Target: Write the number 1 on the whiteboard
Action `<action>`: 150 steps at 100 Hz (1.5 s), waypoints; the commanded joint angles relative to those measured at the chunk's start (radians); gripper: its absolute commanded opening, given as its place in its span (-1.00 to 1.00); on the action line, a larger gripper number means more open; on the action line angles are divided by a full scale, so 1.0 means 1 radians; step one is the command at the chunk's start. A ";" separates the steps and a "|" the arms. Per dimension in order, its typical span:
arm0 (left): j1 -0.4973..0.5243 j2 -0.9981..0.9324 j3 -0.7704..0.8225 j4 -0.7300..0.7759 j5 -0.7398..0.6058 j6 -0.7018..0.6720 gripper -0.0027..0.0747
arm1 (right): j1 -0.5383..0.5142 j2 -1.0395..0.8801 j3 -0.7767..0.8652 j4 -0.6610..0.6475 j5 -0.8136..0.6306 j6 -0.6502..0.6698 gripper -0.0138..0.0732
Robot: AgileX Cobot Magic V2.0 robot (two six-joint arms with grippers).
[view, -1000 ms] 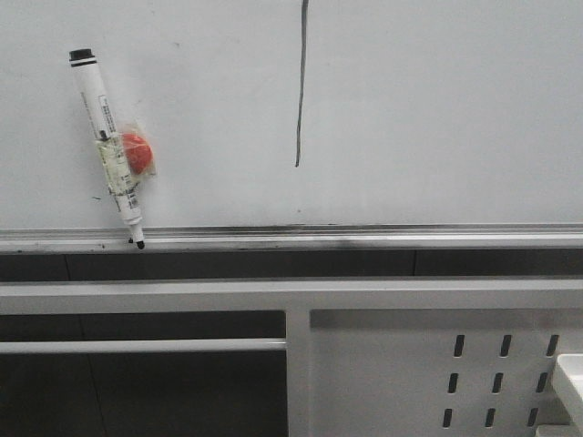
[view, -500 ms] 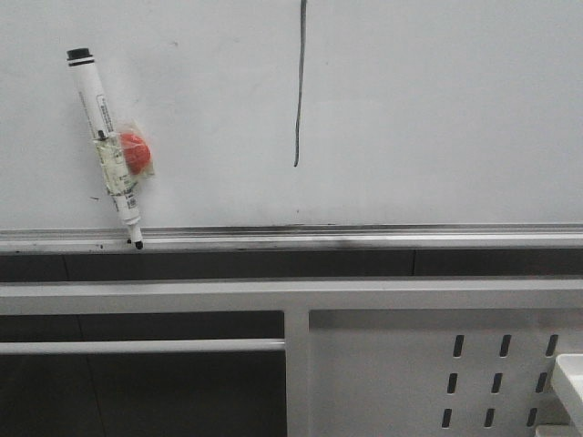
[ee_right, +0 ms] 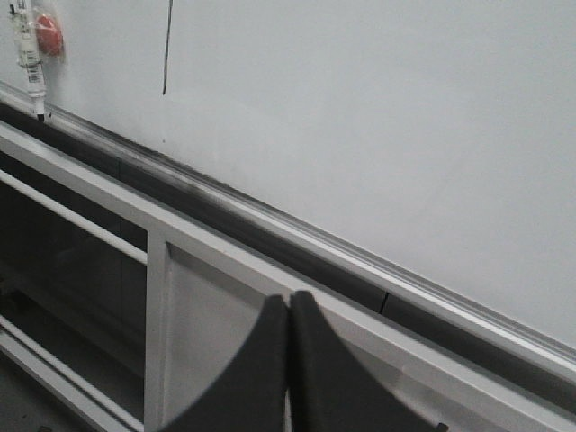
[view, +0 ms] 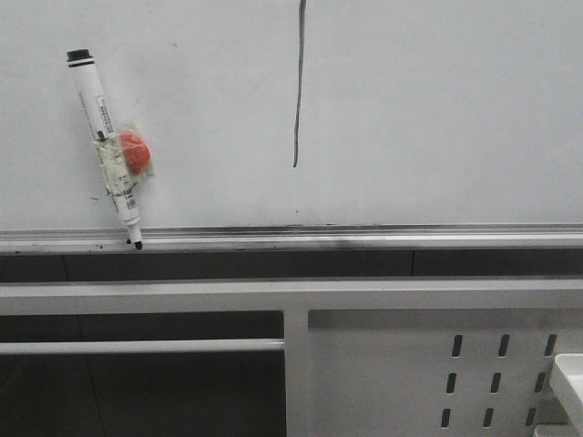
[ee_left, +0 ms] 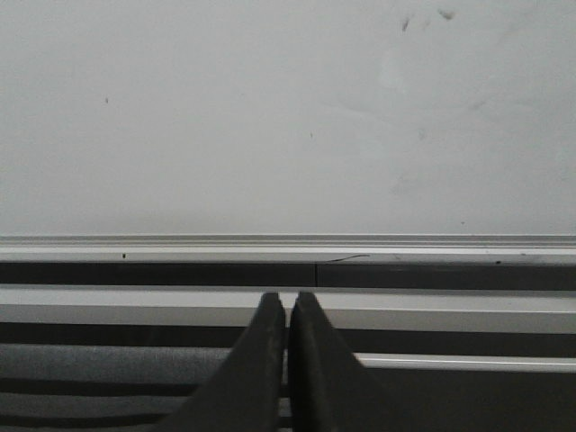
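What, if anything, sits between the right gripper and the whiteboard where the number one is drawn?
Nothing visible blocks it. In the right wrist view the right gripper, fingers closed together, looks over the white frame and silver rail to the whiteboard. The number 1 lies off to one side, beside the marker.

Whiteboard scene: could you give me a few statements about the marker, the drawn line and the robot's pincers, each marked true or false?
1. The black stroke on the whiteboard is nearly vertical. True.
2. The marker lies flat on the silver rail. False: it leans against the board, tip down at the rail.
3. A red object sits beside the marker. True.
4. The left pincer holds the marker. False: it is shut and empty.
5. The right pincer is wide open. False: it is shut.
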 commanded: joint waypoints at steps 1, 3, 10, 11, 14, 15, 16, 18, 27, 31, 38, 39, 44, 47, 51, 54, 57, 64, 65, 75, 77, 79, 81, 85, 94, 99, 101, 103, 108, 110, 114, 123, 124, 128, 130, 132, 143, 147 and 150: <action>-0.034 -0.020 0.033 0.032 -0.046 -0.051 -0.98 | -0.006 -0.013 0.012 -0.010 -0.074 -0.002 -0.84; -0.039 -0.020 0.033 0.032 -0.037 -0.051 -0.98 | -0.006 -0.013 0.012 -0.010 -0.074 -0.002 -0.84; -0.058 -0.020 0.033 0.032 0.004 -0.051 -0.98 | -0.006 -0.013 0.012 -0.010 -0.074 -0.002 -0.84; -0.061 -0.020 0.033 0.032 0.007 -0.051 -0.98 | -0.006 -0.013 0.012 -0.010 -0.074 -0.002 -0.84; -0.065 -0.020 0.033 0.032 0.012 -0.051 -0.98 | -0.006 -0.013 0.012 -0.010 -0.074 -0.002 -0.84; -0.065 -0.020 0.033 0.032 0.012 -0.051 -0.98 | -0.006 -0.013 0.012 -0.010 -0.074 -0.002 -0.84; -0.065 -0.020 0.033 0.032 0.012 -0.051 -0.98 | -0.006 -0.013 0.012 -0.010 -0.074 -0.002 -0.84; -0.067 -0.020 0.033 0.032 0.012 -0.051 -0.98 | -0.006 -0.013 0.012 -0.010 -0.074 -0.002 -0.84; -0.067 -0.020 0.033 0.032 0.012 -0.051 -0.98 | -0.006 -0.013 0.012 -0.010 -0.074 -0.002 -0.84; -0.067 -0.020 0.033 0.032 0.012 -0.051 -0.98 | -0.006 -0.013 0.012 -0.010 -0.074 -0.002 -0.84; -0.067 -0.020 0.033 0.032 0.012 -0.046 -0.98 | -0.006 -0.013 0.012 -0.010 -0.074 -0.002 -0.84; -0.067 -0.020 0.033 0.032 0.012 -0.046 -0.98 | -0.006 -0.013 0.012 -0.010 -0.074 -0.002 -0.84; -0.067 -0.020 0.033 0.032 0.010 -0.046 -0.98 | -0.006 -0.013 0.012 -0.010 -0.074 -0.002 -0.84; -0.067 -0.020 0.033 0.032 0.010 -0.046 -0.98 | -0.006 -0.013 0.012 -0.010 -0.074 -0.002 -0.84; -0.067 -0.020 0.033 0.032 0.010 -0.046 -0.98 | -0.006 -0.013 0.012 -0.010 -0.074 -0.002 -0.84; -0.067 -0.020 0.033 0.032 0.010 -0.046 -0.98 | -0.006 -0.013 0.012 -0.010 -0.074 -0.002 -0.84; -0.067 -0.020 0.033 0.032 0.010 -0.046 -0.98 | -0.006 -0.013 0.012 -0.010 -0.074 -0.002 -0.84; -0.067 -0.020 0.033 0.032 0.010 -0.046 -0.98 | -0.006 -0.013 0.012 -0.010 -0.074 -0.002 -0.84; -0.067 -0.020 0.033 0.032 0.010 -0.046 -0.98 | -0.006 -0.013 0.012 -0.010 -0.074 -0.002 -0.84; -0.067 -0.020 0.033 0.032 0.010 -0.046 -0.98 | -0.006 -0.013 0.012 -0.010 -0.074 -0.002 -0.84; -0.067 -0.020 0.033 0.032 0.010 -0.046 -0.98 | -0.006 -0.013 0.012 -0.010 -0.074 -0.002 -0.84; -0.067 -0.020 0.033 0.032 0.010 -0.046 -0.98 | -0.006 -0.013 0.012 -0.010 -0.074 -0.002 -0.84; -0.067 -0.020 0.033 0.032 0.010 -0.046 -0.98 | -0.006 -0.013 0.012 -0.010 -0.074 -0.002 -0.84; -0.067 -0.020 0.033 0.032 0.010 -0.046 -0.98 | -0.006 -0.013 0.012 -0.010 -0.074 -0.002 -0.84; -0.067 -0.020 0.033 0.032 0.010 -0.046 -0.98 | -0.006 -0.013 0.012 -0.010 -0.074 -0.002 -0.84; -0.067 -0.020 0.033 0.032 0.010 -0.046 -0.98 | -0.006 -0.013 0.012 -0.010 -0.074 -0.002 -0.84; -0.067 -0.020 0.033 0.032 0.010 -0.046 -0.98 | -0.006 -0.013 0.012 -0.010 -0.074 -0.002 -0.84; -0.067 -0.020 0.033 0.032 0.010 -0.046 -0.98 | -0.006 -0.013 0.012 -0.010 -0.074 -0.002 -0.84; -0.067 -0.020 0.033 0.032 0.010 -0.046 -0.98 | -0.006 -0.013 0.012 -0.010 -0.074 -0.002 -0.84; -0.067 -0.020 0.033 0.032 0.010 -0.046 -0.98 | -0.006 -0.013 0.012 -0.010 -0.074 -0.002 -0.84; -0.067 -0.020 0.033 0.032 0.010 -0.046 -0.98 | -0.006 -0.013 0.012 -0.010 -0.074 -0.002 -0.84; -0.067 -0.020 0.033 0.032 0.010 -0.046 -0.98 | -0.006 -0.013 0.012 -0.020 -0.074 -0.002 -0.84; -0.067 -0.020 0.033 0.032 0.010 -0.046 -0.98 | -0.006 -0.013 0.012 -0.019 -0.074 -0.002 -0.84; -0.067 -0.020 0.033 0.032 0.010 -0.046 -0.98 | -0.006 -0.013 0.012 -0.019 -0.071 -0.002 -0.84; -0.067 -0.020 0.033 0.032 0.010 -0.046 -0.98 | -0.006 -0.013 0.012 -0.019 -0.071 -0.002 -0.84; -0.067 -0.020 0.033 0.032 0.010 -0.046 -0.98 | -0.008 -0.013 0.012 -0.019 -0.073 -0.002 -0.84; -0.067 -0.020 0.033 0.032 0.010 -0.046 -0.98 | -0.065 -0.013 0.012 0.014 -0.081 -0.002 -0.84; -0.067 -0.020 0.033 0.032 0.010 -0.046 -0.98 | -0.104 -0.013 0.012 0.043 -0.075 -0.002 -0.84; -0.067 -0.020 0.033 0.032 0.010 -0.046 -0.98 | -0.151 -0.013 0.012 0.080 -0.067 -0.002 -0.84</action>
